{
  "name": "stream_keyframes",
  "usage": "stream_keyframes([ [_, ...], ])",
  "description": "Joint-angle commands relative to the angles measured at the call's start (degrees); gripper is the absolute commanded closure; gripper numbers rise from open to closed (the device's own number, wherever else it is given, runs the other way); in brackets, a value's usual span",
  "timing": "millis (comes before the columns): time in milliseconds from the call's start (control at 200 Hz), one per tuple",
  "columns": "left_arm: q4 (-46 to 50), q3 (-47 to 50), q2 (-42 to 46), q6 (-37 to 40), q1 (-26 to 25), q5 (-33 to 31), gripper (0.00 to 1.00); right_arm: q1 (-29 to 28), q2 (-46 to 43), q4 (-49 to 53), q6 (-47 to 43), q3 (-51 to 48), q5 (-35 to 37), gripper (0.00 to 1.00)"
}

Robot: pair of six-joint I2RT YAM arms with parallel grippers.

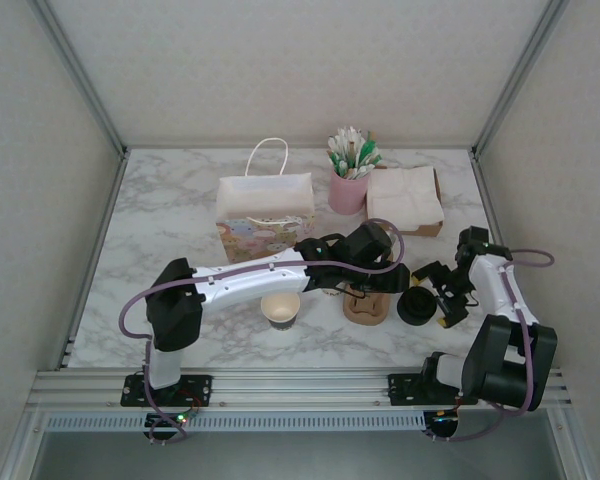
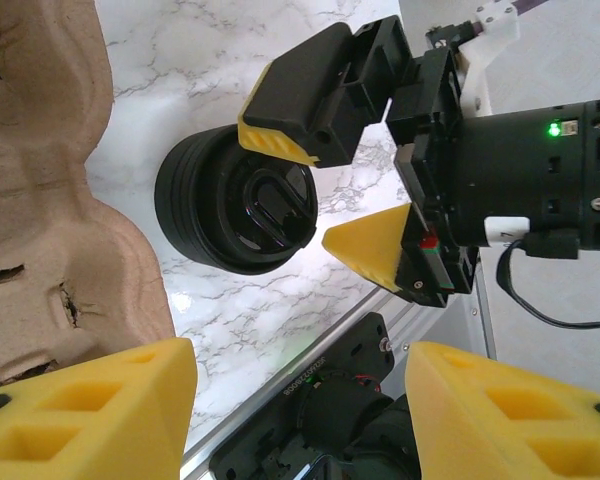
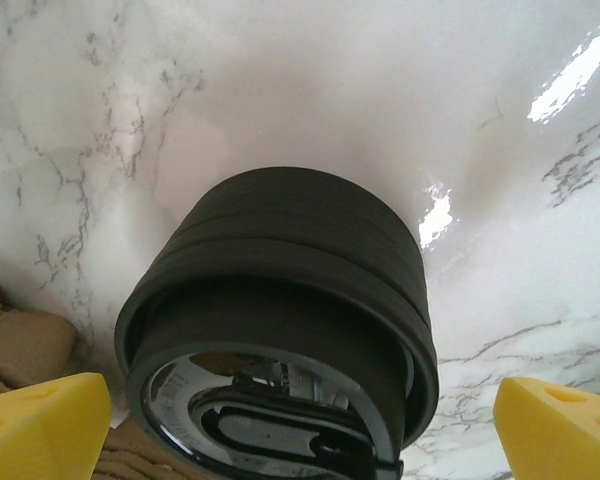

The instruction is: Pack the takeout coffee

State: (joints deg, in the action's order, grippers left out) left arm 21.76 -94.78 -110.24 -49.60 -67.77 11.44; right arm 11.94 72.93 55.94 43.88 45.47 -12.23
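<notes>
Nearest us, the cup [image 1: 280, 308] sits left of the carrier [image 2: 50, 200]; right of it, our right end effector [image 2: 325, 190] gapes around black lids [image 2: 230, 205]; left end effector [image 2: 300, 420] gapes too.

lid stack [image 3: 280, 300]: between right gripper [image 3: 300, 430] fingers
carrier [image 2: 40, 200]: beside left gripper [image 2: 300, 420], left of lid stack
cup [image 1: 280, 308]: left of carrier

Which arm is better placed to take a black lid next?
Right, probably: the right gripper is open with fingers either side of the black lid stack; the left gripper hangs open by the cardboard carrier.
</notes>
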Motion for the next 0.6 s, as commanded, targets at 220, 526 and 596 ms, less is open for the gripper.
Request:
stream_keyframes([
  [220, 1.4, -0.3, 2.1, 1.0, -0.2, -0.7, 0.42, -1.4, 2.8, -4.4, 0.5, -1.7, -3.1, 0.01],
  [526, 2.1, -1.5, 0.9, 1.1, 0.0, -0.1, 0.42, -2.1, 4.5, -4.1, 0.2, -1.1, -2.5, 0.08],
  [596, 2.2, -1.6, 0.7, 1.0, -0.1, -0.2, 0.42, -2.1, 4.7, -4.1, 0.3, -1.0, -2.5, 0.11],
])
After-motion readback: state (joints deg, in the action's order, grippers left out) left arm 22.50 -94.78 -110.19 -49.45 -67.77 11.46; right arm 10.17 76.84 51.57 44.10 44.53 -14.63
